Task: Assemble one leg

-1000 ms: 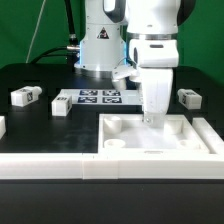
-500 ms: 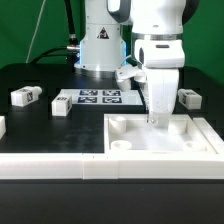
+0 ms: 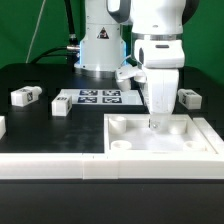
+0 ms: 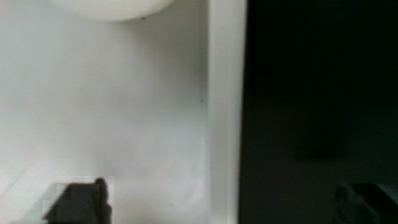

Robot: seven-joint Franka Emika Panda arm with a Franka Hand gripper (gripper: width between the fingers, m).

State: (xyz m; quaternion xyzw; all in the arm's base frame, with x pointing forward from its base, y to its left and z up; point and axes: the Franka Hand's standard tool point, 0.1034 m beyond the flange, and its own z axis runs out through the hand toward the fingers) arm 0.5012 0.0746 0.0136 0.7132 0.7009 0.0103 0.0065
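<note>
Arm (image 3: 160, 45) is standing straight down over the white panel (image 3: 190, 132) by the counter's front edge, gripper (image 3: 153, 122) pointing into it, fingers (image 4: 75, 203) sitting wide apart (released, clasping nothing).

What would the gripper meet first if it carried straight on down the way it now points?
Most likely the large white panel: the gripper points down at its far rim, and the wrist view shows the jaws open astride that edge. Exact depth is unclear.
</note>
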